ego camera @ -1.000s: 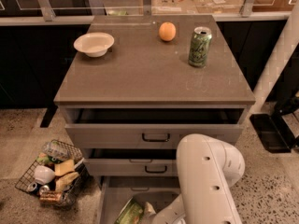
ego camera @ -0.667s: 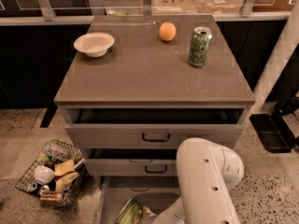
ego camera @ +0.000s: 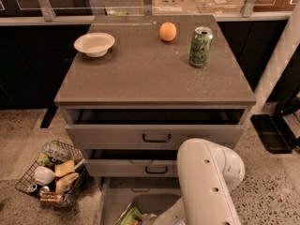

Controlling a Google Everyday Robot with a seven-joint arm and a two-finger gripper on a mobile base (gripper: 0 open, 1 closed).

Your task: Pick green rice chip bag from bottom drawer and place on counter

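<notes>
The bottom drawer (ego camera: 118, 199) is pulled out at the lower edge of the camera view. Inside it lies the green rice chip bag (ego camera: 131, 215), light green and crinkly, partly cut off by the frame edge. My white arm (ego camera: 209, 182) reaches down in front of the cabinet into this drawer. The gripper (ego camera: 148, 217) is at the very bottom of the view, right beside the bag and mostly hidden by the arm. The grey-brown counter (ego camera: 140, 74) tops the cabinet above.
On the counter stand a white bowl (ego camera: 94, 43), an orange (ego camera: 168, 31) and a green drink can (ego camera: 200, 47). The two upper drawers (ego camera: 154, 136) are slightly open. A wire basket (ego camera: 52, 176) of items sits on the floor at left, and a black object (ego camera: 274, 132) at right.
</notes>
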